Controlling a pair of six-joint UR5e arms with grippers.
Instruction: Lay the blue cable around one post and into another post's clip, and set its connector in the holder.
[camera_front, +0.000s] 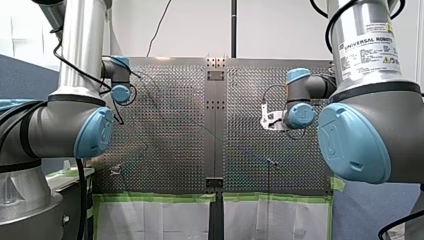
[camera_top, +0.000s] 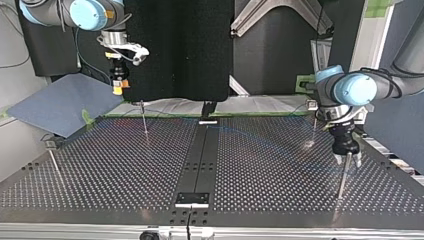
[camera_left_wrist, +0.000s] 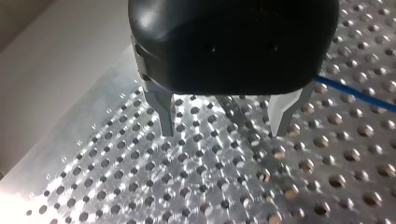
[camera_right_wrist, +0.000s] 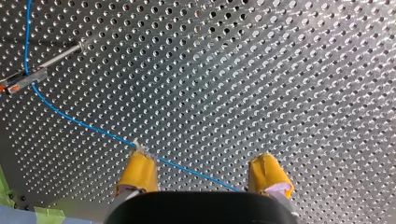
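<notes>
The blue cable (camera_right_wrist: 79, 122) lies on the perforated table. It runs past a thin post with an orange-tipped clip (camera_right_wrist: 25, 78) and on below my right gripper (camera_right_wrist: 203, 176). That gripper has yellow pads (camera_right_wrist: 140, 170), stands open and holds nothing. At the top view's left it (camera_top: 117, 91) hangs well above the table's far edge. My left gripper (camera_left_wrist: 225, 130), black with metal fingers (camera_left_wrist: 164, 114), is open and empty just above the table. The cable (camera_left_wrist: 359, 94) passes beside it. At the top view's right it (camera_top: 351, 160) is next to a thin post (camera_top: 342, 179).
More thin posts stand on the table (camera_top: 144, 120), (camera_top: 53, 161), (camera_top: 314, 121). A dark centre strip (camera_top: 200, 160) ends in a black bracket (camera_top: 192, 198) at the top view's near edge. Green tape (camera_front: 155, 197) lines the table's edge in the front view.
</notes>
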